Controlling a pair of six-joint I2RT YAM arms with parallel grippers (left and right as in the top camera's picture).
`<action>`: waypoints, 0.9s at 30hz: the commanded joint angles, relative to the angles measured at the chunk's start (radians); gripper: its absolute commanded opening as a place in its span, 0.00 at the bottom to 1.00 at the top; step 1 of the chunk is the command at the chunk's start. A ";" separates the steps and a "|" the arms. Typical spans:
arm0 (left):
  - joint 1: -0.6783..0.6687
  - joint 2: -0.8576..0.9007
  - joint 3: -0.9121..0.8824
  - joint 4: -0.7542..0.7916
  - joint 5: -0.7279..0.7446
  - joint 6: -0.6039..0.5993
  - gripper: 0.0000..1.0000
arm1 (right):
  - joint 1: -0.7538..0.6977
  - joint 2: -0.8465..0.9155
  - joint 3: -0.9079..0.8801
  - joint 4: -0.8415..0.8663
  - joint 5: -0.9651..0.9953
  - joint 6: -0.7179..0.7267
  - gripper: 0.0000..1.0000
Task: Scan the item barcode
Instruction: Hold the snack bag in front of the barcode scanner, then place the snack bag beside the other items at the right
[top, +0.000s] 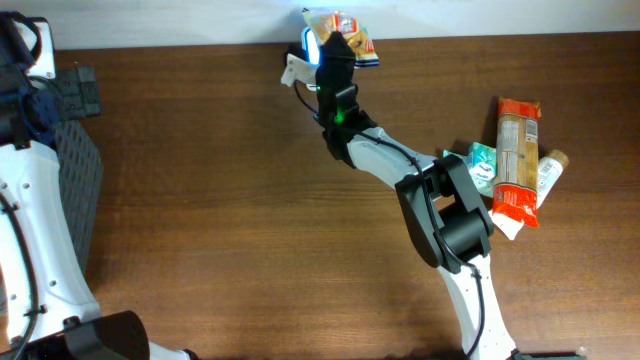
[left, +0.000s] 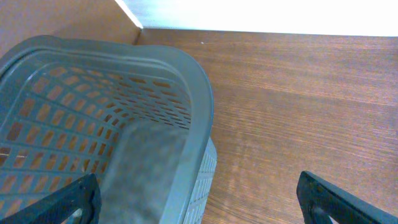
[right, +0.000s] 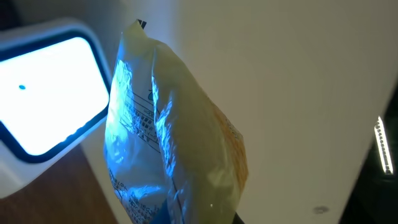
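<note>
My right gripper (top: 338, 52) is shut on a yellow-orange snack bag (top: 346, 24) at the far edge of the table. It holds the bag up right beside the white scanner (top: 297, 66). In the right wrist view the bag (right: 174, 143) fills the middle, upright and lit blue on the printed side that faces the scanner's glowing window (right: 46, 87). My own fingers are hidden under the bag there. My left gripper (left: 202, 205) is open and empty, hanging over the rim of the grey basket (left: 199, 81).
The grey basket (top: 75, 170) stands at the left edge of the table. At the right lies a cluster of items: a long orange-red packet (top: 517, 160), a green-white packet (top: 483, 165) and a small bottle (top: 550, 170). A white wall runs behind the table.
</note>
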 joint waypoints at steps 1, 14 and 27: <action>0.004 -0.011 0.012 0.002 0.003 0.009 0.99 | -0.005 0.000 0.017 0.014 -0.010 0.023 0.04; 0.004 -0.011 0.012 0.002 0.003 0.009 0.99 | -0.005 0.000 0.017 0.084 0.008 -0.080 0.04; 0.004 -0.011 0.012 0.002 0.003 0.009 0.99 | 0.050 -0.255 0.014 -0.100 0.117 0.143 0.04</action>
